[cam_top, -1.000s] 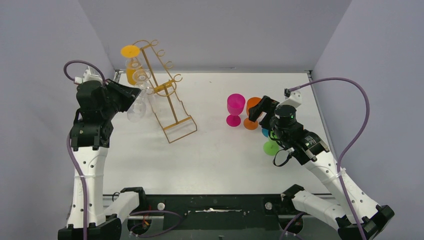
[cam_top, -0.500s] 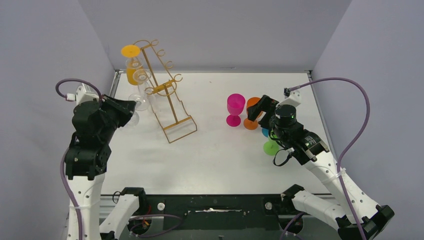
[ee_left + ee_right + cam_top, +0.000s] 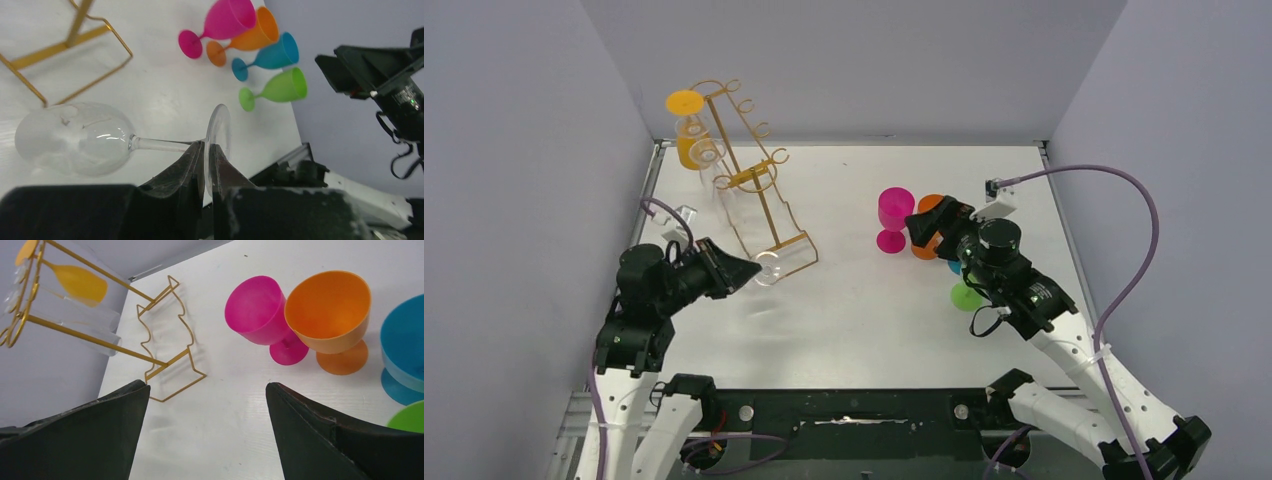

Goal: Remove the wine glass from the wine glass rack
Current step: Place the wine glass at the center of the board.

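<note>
From above: a white table [image 3: 874, 330] walled on three sides. The gold wine glass rack [image 3: 746, 180] stands toward the far left corner, its base running out toward the table's middle. A yellow glass [image 3: 686, 145] hangs from its upper arm. The left gripper [image 3: 742, 271] holds a clear wine glass [image 3: 769, 268] off the rack, just beside the near corner of the rack's base. Right of the table's middle stand a magenta goblet [image 3: 894, 215], orange goblet [image 3: 926, 243], blue goblet [image 3: 953, 265] and green goblet [image 3: 965, 296]. The right gripper [image 3: 921, 224] sits above the orange one.

Left wrist: the claw is pinched tight on the clear glass's stem, right at the foot. The glass lies sideways, bowl to the left.

Right wrist: both fingers spread wide, nothing between them; goblets ahead to the right, rack to the left.
</note>
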`<act>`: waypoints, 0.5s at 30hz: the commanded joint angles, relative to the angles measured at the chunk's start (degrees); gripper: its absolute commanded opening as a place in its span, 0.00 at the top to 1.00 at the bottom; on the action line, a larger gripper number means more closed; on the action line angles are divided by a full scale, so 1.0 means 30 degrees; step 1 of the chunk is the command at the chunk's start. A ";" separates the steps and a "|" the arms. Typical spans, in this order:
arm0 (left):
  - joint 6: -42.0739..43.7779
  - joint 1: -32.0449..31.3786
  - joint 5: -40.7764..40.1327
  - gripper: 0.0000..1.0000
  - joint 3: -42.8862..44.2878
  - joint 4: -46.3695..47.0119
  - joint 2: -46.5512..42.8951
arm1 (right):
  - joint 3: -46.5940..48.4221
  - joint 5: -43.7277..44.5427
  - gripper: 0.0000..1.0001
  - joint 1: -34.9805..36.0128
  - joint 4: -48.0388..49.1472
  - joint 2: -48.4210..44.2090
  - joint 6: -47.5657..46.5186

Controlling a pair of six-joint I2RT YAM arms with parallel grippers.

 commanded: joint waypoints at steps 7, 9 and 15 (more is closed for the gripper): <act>0.0125 -0.1592 0.8516 1.00 -0.1103 0.7215 0.1432 | -0.0898 -0.5667 0.10 -0.0097 0.5714 -0.0023 -0.1634; 0.1455 -0.3028 0.7282 1.00 -0.0484 0.6502 0.2344 | -0.0632 -0.7020 0.12 -0.0083 0.5908 0.0448 -0.1612; 0.2936 -0.8502 0.1727 1.00 0.1214 0.6298 0.4518 | -0.0227 -1.2007 0.17 0.0093 0.7449 0.1903 -0.0978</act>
